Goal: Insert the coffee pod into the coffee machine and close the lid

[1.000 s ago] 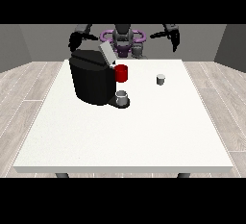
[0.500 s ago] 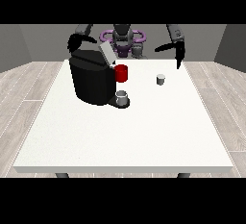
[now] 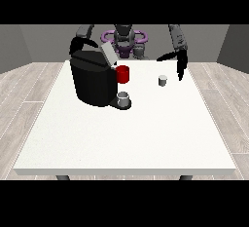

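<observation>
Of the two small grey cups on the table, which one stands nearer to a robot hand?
The grey cup standing alone, just beside the hand at the view's right. The other cup sits at the coffee machine.

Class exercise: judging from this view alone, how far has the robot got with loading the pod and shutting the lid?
Done: nothing yet. The coffee pod stands on the table, untouched. In hand: the hand at the view's right hangs just beside the pod, fingers pointing down. Left: grasp it, insert it into the coffee machine, close the raised lid.

White table (image 3: 126, 138), red pod holder, small grey cup (image 3: 123, 97), pale wood floor (image 3: 19, 89), grey walls (image 3: 29, 41)
</observation>
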